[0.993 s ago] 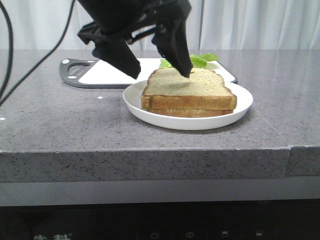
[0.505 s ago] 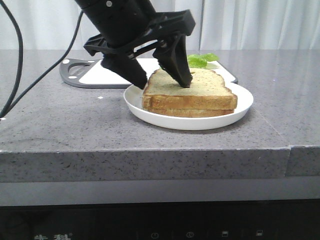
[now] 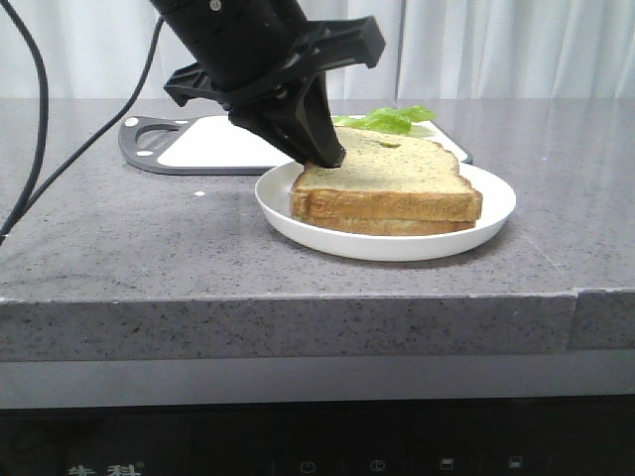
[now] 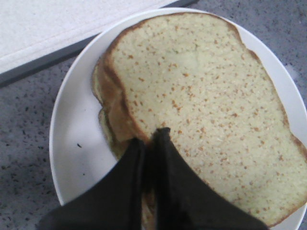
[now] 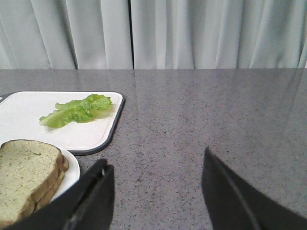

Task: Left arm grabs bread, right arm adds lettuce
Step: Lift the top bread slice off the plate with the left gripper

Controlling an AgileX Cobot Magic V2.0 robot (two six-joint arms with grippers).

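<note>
Bread: thick slice, speckled tan face, golden-brown crust, small dent near its far edge. It lies on top of a 2nd slice on a white plate near the worktop's front edge. Left gripper: fingers pinched on the bread's edge. Right gripper: jaws apart, holding nothing. Lettuce: bright green, ruffled, on the white cutting board toward the rear edge.

My glossy black left arm is bulky, tapering to pointed matte fingers; thin black cables trail beside it; my right gripper is blocky, angular, black.
</note>
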